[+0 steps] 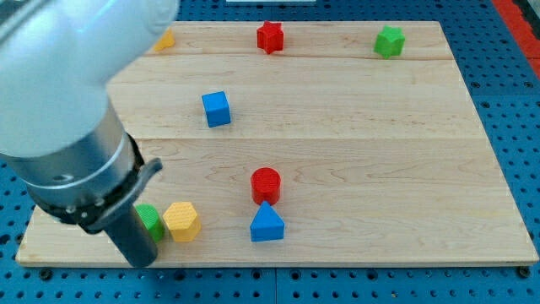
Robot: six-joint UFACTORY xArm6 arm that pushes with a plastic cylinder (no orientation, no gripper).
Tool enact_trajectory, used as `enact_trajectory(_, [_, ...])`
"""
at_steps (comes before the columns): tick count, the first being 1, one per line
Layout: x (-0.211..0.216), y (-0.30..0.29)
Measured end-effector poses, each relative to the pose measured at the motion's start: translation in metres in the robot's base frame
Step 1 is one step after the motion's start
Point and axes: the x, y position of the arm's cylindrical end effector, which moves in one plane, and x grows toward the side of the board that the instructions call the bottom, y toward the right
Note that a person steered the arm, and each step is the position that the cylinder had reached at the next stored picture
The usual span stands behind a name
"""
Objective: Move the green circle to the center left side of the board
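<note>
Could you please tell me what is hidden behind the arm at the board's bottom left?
The green circle, only its right edge showing, touching the yellow block. My tip sits just below-left of it.

No text, label, brand, number or sign is showing anywhere in the camera view. The wooden board [354, 152], the coloured blocks and the arm's housing [59, 101] are all showing plain surfaces with nothing printed on them.
</note>
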Motion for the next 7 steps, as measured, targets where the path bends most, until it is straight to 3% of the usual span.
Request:
enact_trajectory(1, [-0.029, -0.006])
enact_trajectory(3, [-0.129, -0.04])
enact_trajectory(4, [-0.155, -0.031])
enact_trajectory(5, [-0.122, 0.007])
enact_trajectory(6, [-0.15, 0.039])
enact_trajectory(7, [-0.17, 0.017])
